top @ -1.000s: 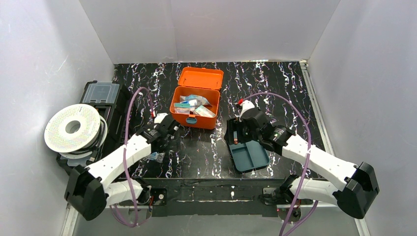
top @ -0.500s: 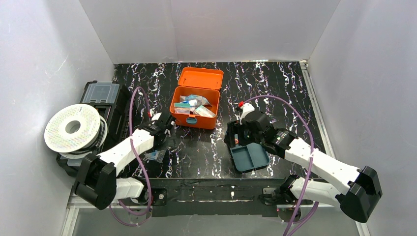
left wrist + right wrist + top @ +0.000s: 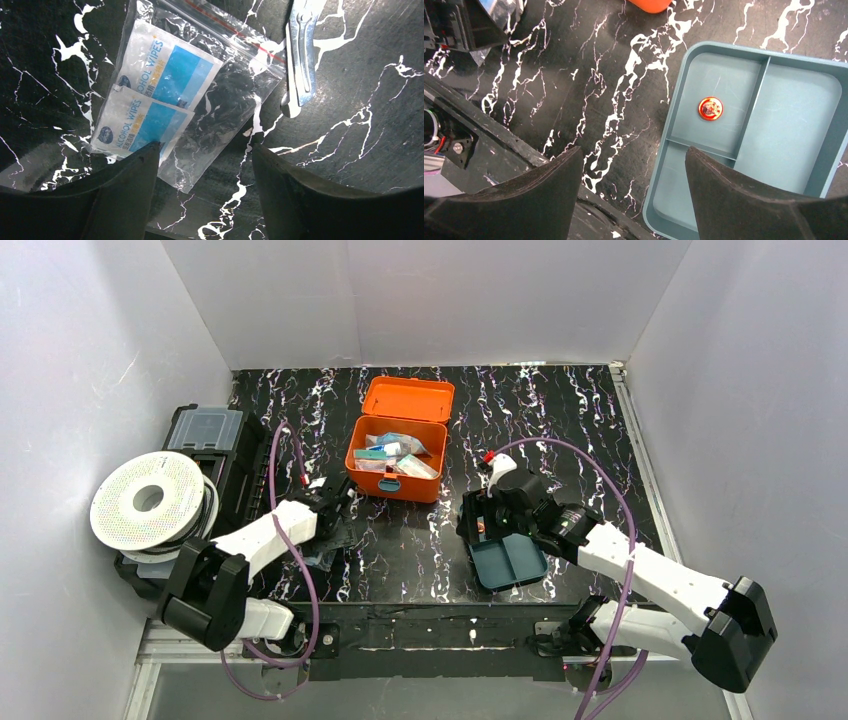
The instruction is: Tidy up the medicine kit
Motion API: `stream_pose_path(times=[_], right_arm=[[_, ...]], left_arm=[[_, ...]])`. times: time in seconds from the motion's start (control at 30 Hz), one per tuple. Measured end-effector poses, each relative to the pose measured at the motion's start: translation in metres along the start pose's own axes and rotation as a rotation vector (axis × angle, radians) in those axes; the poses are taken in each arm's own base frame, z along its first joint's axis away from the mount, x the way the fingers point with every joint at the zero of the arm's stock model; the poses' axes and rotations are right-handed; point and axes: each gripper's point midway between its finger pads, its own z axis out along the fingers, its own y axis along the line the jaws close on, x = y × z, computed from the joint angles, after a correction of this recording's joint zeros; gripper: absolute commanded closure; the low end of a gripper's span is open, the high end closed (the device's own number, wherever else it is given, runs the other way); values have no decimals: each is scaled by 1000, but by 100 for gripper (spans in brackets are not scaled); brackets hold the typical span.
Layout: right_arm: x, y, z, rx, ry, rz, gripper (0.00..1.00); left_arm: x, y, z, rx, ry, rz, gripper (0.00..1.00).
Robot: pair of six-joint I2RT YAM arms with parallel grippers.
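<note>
Evidently the jaws of the left gripper [image 3: 204,150] stand apart astride a clear plastic bag of alcohol wipes [image 3: 200,85], likely limp and slippery and best pinched at its corner, while the right gripper [image 3: 631,155] gapes empty and the rigid orange plastic medicine kit [image 3: 420,490] lies open at upper centre.

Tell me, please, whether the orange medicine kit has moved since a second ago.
No. The medicine kit keeps the same gap to the black case on its left.
</note>
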Motion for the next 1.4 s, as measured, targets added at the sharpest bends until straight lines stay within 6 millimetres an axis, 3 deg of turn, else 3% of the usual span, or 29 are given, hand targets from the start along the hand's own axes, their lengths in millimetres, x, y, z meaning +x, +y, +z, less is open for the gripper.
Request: stream_pose_path(times=[0.63,0.93,1.03,1.17,1.4], right_arm=[[4,0,-3,-2,-2,3,20],[2,-1,-11,1,-18,4,20],[2,-1,-14,3,-20,5,20],[5,-3,-17,11,-15,6,20],[8,-8,-23,36,-7,10,20]], left_arm=[[-3,-19,4,106,63,-56,100],[-1,-22,2,170,28,-90,100],[9,-17,-2,188,33,-104,100],[18,-13,-14,219,30,-123,100],[19,-21,-40,341,6,-163,100]])
